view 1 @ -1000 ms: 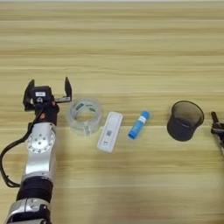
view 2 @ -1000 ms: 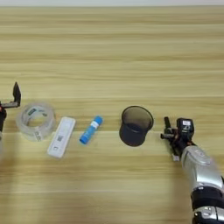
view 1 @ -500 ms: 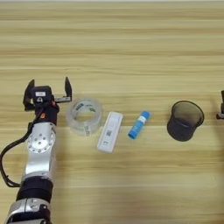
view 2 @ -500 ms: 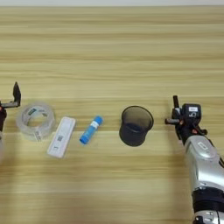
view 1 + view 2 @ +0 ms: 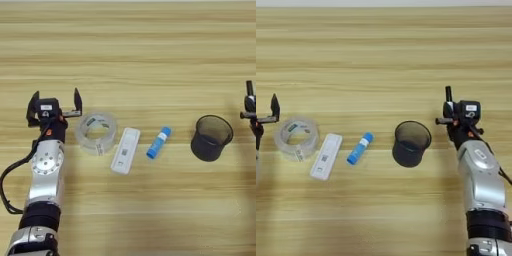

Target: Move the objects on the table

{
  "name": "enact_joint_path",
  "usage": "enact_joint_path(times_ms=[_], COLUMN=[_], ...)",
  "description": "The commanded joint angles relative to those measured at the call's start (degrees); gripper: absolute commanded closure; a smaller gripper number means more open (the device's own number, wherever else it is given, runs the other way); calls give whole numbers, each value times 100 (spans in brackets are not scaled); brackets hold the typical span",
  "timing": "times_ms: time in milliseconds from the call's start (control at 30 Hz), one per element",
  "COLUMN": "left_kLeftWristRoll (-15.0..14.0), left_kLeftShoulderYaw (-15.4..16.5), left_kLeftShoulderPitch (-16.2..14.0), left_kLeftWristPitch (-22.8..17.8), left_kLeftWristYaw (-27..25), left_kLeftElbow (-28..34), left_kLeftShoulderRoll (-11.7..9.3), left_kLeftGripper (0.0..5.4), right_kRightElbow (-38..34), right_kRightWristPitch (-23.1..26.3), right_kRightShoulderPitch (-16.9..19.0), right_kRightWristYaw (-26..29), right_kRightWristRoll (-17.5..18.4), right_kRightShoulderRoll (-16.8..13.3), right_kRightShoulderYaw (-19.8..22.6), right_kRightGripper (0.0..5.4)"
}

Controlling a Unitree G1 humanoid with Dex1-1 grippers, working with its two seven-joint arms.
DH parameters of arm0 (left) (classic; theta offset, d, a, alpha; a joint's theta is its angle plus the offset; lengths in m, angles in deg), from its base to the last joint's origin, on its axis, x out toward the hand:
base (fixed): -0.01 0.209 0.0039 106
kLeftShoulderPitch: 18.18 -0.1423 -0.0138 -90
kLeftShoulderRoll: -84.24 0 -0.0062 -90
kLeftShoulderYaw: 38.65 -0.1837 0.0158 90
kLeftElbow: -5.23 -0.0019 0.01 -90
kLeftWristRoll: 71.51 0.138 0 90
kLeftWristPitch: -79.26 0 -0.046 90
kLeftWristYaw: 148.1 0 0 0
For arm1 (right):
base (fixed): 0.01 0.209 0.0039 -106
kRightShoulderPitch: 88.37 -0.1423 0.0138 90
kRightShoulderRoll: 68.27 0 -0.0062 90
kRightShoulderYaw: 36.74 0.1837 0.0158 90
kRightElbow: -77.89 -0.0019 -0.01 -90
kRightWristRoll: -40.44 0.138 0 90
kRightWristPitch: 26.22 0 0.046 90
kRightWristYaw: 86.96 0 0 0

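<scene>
A clear tape roll (image 5: 96,133) lies on the table (image 5: 130,55) at the left. To its right come a flat white rectangular device (image 5: 125,150) and a blue tube with a white label (image 5: 158,142). My left gripper (image 5: 55,100) stands open just left of the tape roll, with nothing between its fingers and one finger close to the roll's rim. My right gripper (image 5: 460,107) hovers right of the mesh cup, apart from it. No pen shows in either view.
A dark mesh cup (image 5: 411,143) stands upright right of the blue tube. Bare wood stretches across the whole far half of the table and along the near edge.
My right gripper has risen from table level beside the cup to well above the table. The left arm and all the objects stayed put.
</scene>
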Motion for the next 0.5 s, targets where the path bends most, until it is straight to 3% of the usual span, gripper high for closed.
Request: enact_joint_path(times_ms=[33,500], left_kLeftWristRoll=[55,67], left_kLeftShoulderYaw=[-29,-53], left_kLeftShoulderPitch=[51,61], left_kLeftWristPitch=[-77,-68], left_kLeftWristYaw=[31,59], left_kLeftElbow=[-66,-87], left_kLeftShoulderRoll=[10,21], left_kLeftGripper=[0,0], right_kRightElbow=[-230,-685], right_kRightWristPitch=[71,316], right_kRightShoulderPitch=[-121,-168], right_kRightWristYaw=[-12,103], right_kRightWristRoll=[98,527], right_kRightShoulderRoll=[144,621], right_kRightShoulderYaw=[-73,-287], right_kRightGripper=[465,465])
